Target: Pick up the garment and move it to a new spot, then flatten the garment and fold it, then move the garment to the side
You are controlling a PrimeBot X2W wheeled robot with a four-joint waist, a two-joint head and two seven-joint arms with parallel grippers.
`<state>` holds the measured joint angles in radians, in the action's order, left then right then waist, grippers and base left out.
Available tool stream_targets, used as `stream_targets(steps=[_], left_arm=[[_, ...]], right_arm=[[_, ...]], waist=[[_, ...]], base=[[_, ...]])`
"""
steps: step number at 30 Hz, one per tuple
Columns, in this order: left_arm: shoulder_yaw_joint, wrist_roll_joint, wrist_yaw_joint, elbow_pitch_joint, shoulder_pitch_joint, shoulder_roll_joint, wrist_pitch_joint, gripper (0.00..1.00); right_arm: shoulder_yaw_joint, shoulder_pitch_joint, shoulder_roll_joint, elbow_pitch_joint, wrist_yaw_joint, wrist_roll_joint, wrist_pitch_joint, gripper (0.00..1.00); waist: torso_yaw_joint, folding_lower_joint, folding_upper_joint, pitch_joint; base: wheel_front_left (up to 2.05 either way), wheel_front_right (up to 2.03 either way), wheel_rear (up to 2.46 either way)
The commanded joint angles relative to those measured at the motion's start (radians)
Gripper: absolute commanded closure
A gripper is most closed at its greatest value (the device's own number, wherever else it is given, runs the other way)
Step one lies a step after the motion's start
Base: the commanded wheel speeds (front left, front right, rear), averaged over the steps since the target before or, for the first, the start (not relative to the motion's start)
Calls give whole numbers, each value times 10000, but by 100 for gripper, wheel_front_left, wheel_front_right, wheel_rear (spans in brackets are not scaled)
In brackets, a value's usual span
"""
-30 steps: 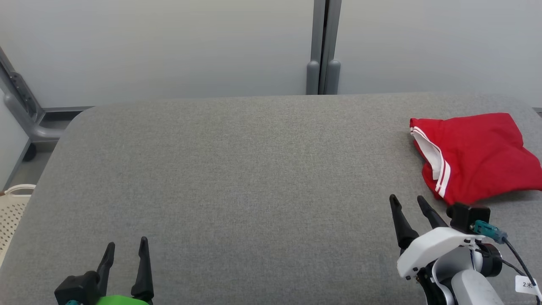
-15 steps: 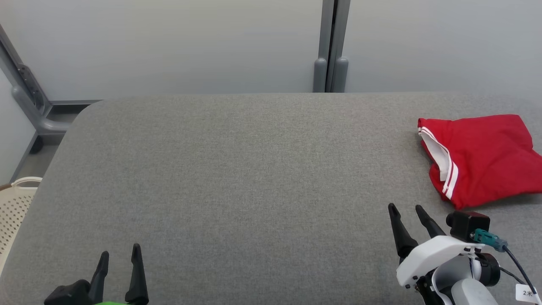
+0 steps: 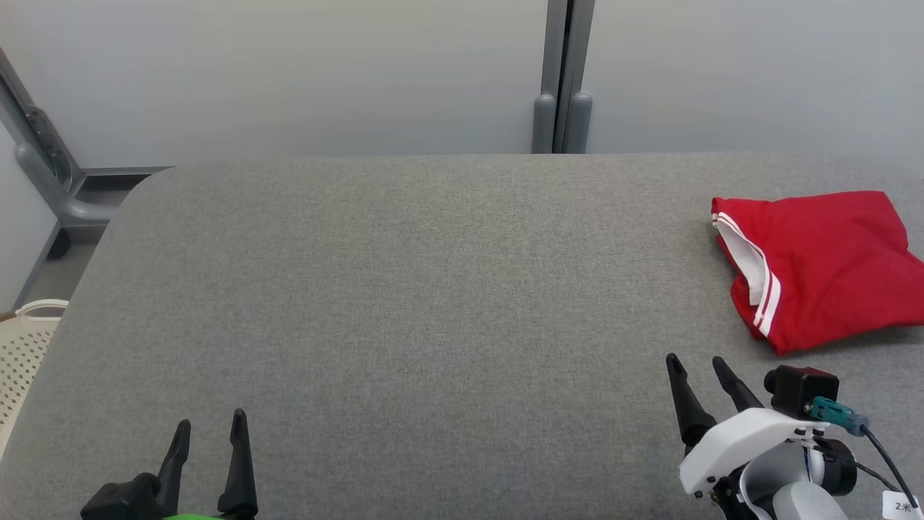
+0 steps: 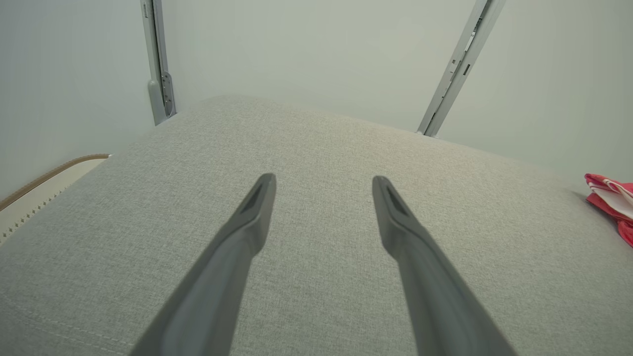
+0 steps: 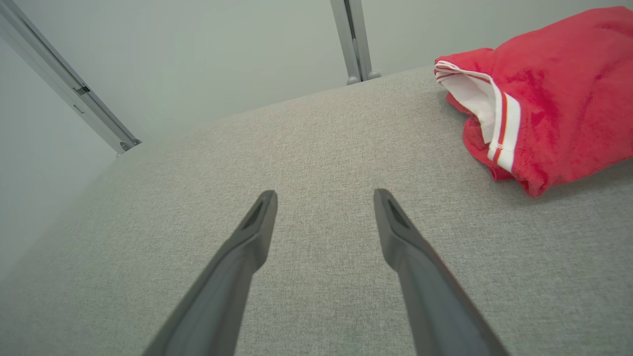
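stretching across most of the space in front of the robot, the grey fabric-topped table [image 3: 404, 303] has pale wall panels behind it and a grey upright post [image 3: 563, 79] at its far edge. the red garment [image 3: 823, 267] is folded into a loose bundle with a white-and-red striped band showing along its left side. it lies on the table at the far right, its right part running off the head view. the right gripper [image 3: 694, 360] hangs just on the near side of the garment and a little to its left, close to its lower corner but apart from it, fingers spread wide with nothing between them. the left gripper [image 3: 211, 419] sits over the near left of the table, well apart from the garment, its fingers also spread wide and empty. a cream perforated basket [image 3: 22, 347] peeks in past the table's left edge.
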<state>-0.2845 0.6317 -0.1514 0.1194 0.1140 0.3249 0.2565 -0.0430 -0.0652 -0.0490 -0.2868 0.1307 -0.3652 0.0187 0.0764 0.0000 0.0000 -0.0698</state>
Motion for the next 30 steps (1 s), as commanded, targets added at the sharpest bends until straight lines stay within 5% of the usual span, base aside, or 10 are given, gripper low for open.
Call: stream_targets(steps=[1,12,13,30], left_arm=[[50,7,-59,-34,159,7,40,0],[2,111,-33,-20,106,49,-13,0],[-29,33,-25,-2,4,8,-8,100],[287,1785,468,586,-501,-622,-548,100]], right_arm=[[38,142,-35,25,-1,0,-18,0],[162,189,-35,-47,-2,78,-18,0],[150,53,0,-29,0,40,-10,100],[695,276,42,-31,0,-2167,-360,100]], waist=[[1,0,0,10],[-22,0,0,39],[-23,0,0,41],[-106,0,0,116]], base=[[0,0,0],[0,0,0],[0,0,0],[0,0,0]])
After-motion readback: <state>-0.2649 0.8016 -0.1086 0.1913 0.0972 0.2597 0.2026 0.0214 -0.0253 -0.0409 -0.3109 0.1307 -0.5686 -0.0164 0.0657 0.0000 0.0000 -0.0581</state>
